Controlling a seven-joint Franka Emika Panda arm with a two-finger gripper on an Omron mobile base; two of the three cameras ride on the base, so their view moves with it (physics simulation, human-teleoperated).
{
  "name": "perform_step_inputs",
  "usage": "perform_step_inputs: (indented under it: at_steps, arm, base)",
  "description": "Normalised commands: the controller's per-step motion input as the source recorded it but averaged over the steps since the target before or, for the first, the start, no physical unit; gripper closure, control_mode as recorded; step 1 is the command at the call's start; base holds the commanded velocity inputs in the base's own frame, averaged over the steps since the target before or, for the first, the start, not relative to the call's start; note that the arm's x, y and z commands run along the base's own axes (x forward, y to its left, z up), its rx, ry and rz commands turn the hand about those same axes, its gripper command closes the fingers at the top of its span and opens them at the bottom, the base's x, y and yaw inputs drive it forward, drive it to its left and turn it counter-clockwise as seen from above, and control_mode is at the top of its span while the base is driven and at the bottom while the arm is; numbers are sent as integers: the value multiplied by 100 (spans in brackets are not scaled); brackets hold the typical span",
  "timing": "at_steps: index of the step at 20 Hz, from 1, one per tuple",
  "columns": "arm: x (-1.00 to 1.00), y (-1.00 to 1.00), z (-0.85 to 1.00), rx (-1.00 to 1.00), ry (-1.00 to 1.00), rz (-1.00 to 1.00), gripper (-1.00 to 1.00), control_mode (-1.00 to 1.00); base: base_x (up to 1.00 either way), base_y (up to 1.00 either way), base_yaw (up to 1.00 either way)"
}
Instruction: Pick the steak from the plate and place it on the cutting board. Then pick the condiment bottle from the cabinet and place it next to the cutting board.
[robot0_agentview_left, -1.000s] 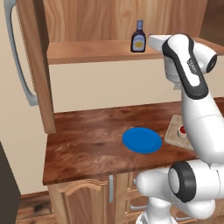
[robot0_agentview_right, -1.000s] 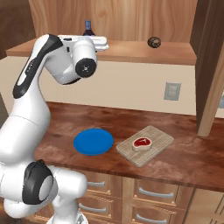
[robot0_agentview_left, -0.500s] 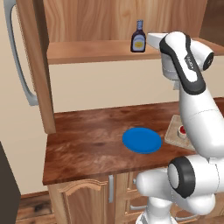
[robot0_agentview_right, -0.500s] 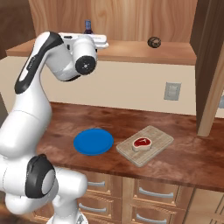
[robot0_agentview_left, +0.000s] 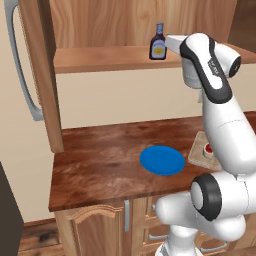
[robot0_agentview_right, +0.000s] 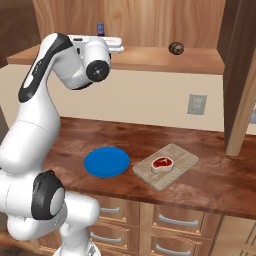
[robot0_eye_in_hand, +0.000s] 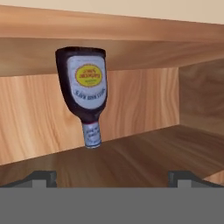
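The condiment bottle (robot0_agentview_left: 159, 43), dark with a blue cap and a pale oval label, stands on the cabinet shelf (robot0_agentview_left: 110, 58). My gripper (robot0_agentview_left: 170, 43) hovers just right of it at shelf height. The hand view is upside down: the bottle (robot0_eye_in_hand: 86, 87) hangs a short way ahead, a little left of centre, and my gripper (robot0_eye_in_hand: 113, 177) is open with nothing between its fingertips (robot0_eye_in_hand: 42, 176). The steak (robot0_agentview_right: 162, 163) lies on the cutting board (robot0_agentview_right: 175, 170). The blue plate (robot0_agentview_right: 106, 161) sits bare beside the board.
A brown round lump (robot0_agentview_right: 175, 48) rests on the shelf to the right. A tall cabinet side with a grey handle (robot0_agentview_left: 22, 75) stands at the counter's left end, and a wooden post (robot0_agentview_right: 240, 100) stands at its right. A wall socket (robot0_agentview_right: 197, 104) is behind the board.
The hand has moved along the shelf toward the bottle, closing the gap. Its jaws stay wide open. The steak, board and plate have not moved.
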Motion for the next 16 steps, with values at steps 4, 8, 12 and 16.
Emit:
perform_step_inputs:
  at_steps: [4,8,12,16]
  arm:
    - [16,6,0,0,0,0,-100,-100]
    - [21,5,0,0,0,-1,-100,-100]
    - [24,3,0,0,0,-1,-100,-100]
    - [29,0,0,0,0,-1,-100,-100]
  base:
    - [0,0,0]
    - [0,0,0]
    - [0,0,0]
    - [0,0,0]
